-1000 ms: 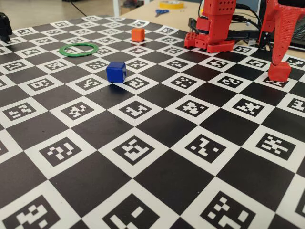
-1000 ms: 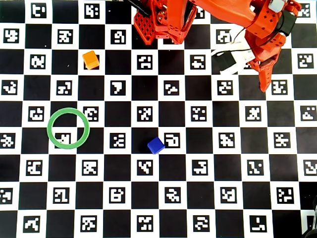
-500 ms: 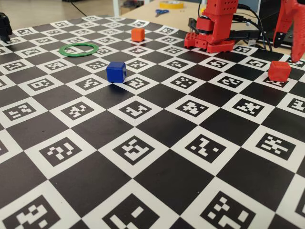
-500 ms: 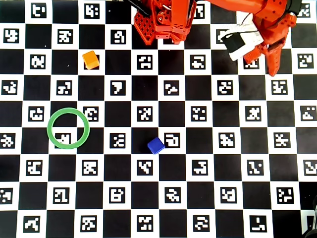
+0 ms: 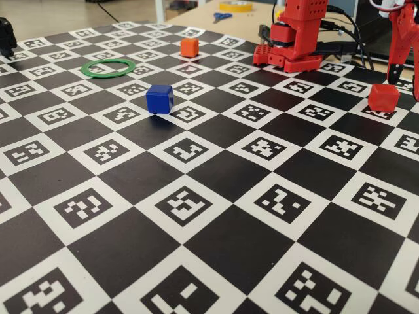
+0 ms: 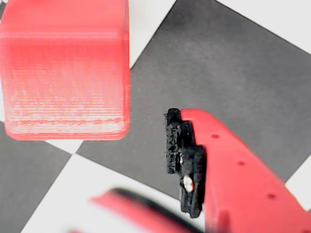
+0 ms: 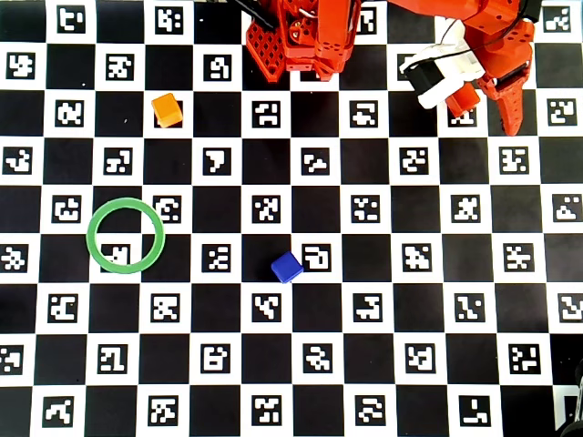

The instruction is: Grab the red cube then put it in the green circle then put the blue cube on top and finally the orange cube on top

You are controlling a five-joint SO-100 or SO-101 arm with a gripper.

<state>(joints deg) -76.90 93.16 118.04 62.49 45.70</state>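
Three cubes and one ring on the checkered marker board covering the counter (image 5: pixel 216 255): one red cube (image 5: pixel 383 97), one blue cube (image 5: pixel 160 99), one orange cube (image 5: pixel 189 46), one green circle (image 5: pixel 108 68). Red cube sits alone on the board at the right edge of the fixed view; in the overhead view a small red patch (image 7: pixel 463 98) beside the arm's white part is probably this cube, mostly covered. Blue cube (image 7: pixel 286 267) lies near mid-board, well apart from the green circle (image 7: pixel 126 235) at the left; orange cube (image 7: pixel 167 109) sits up-left, near the arm's base (image 7: pixel 301 41). Circle holds nothing but board. Arm reaches from the base across the top edge to the right, wrist bent so the hand (image 7: pixel 506 114) points down over the board; in the fixed view the hand (image 5: pixel 395 65) hangs just above and behind the red cube, not touching it. Wrist view: red cube (image 6: pixel 65 68) fills the upper left, one finger (image 6: pixel 228 170) lower right, clear of the cube, fingers parted, nothing between them. Front rows are open; red cube lies close to the board's right edge.
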